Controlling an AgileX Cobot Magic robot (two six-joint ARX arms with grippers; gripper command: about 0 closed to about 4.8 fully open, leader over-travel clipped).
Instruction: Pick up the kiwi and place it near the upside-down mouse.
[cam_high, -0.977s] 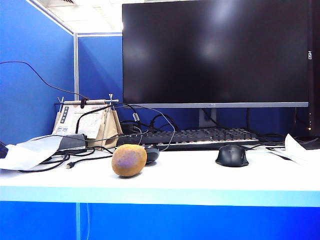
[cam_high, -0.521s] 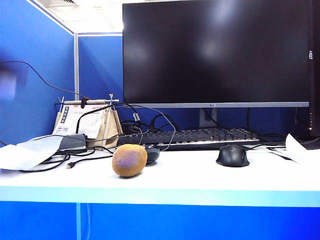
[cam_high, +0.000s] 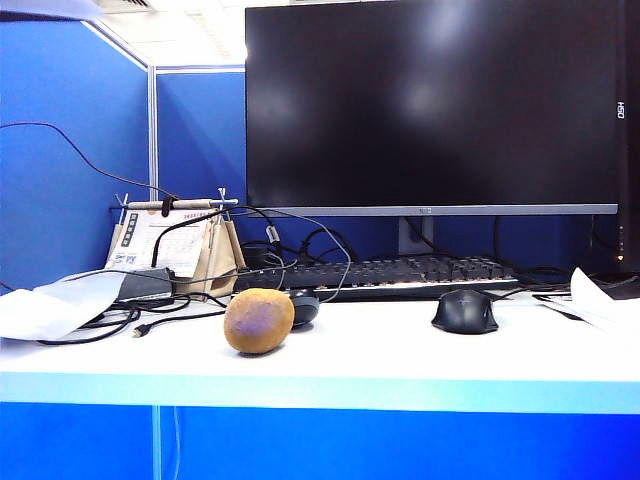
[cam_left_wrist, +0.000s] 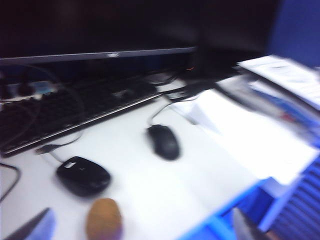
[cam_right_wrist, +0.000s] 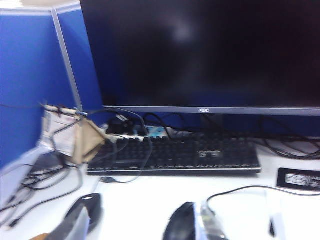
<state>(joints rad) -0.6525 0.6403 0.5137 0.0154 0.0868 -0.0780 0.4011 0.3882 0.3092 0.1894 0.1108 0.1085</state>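
The kiwi (cam_high: 258, 320), tan-brown with a purplish sheen, lies on the white desk (cam_high: 380, 360). Just behind it sits the upside-down mouse (cam_high: 303, 308), small and dark. In the blurred left wrist view my left gripper (cam_left_wrist: 140, 230) hangs above the desk's front, its fingers (cam_left_wrist: 35, 227) spread wide and empty. The kiwi (cam_left_wrist: 104, 225) lies between them and the upside-down mouse (cam_left_wrist: 83, 176) beyond. My right gripper (cam_right_wrist: 142, 227) is open and empty too. The upside-down mouse (cam_right_wrist: 92, 205) shows behind one of its fingers (cam_right_wrist: 70, 225), and a sliver of kiwi (cam_right_wrist: 40, 236) shows at the frame's edge.
An upright black mouse (cam_high: 465, 311) sits to the right of the kiwi. Behind it are a keyboard (cam_high: 400, 272) and a large monitor (cam_high: 430, 100). Cables, a desk calendar (cam_high: 170, 245) and papers (cam_high: 50, 305) crowd the left. More papers (cam_high: 600, 295) lie at the right.
Nothing on the desk has moved. A blurred shape has climbed the left edge of the exterior view, from low, to mid-height, to a pale sliver at the top left corner.
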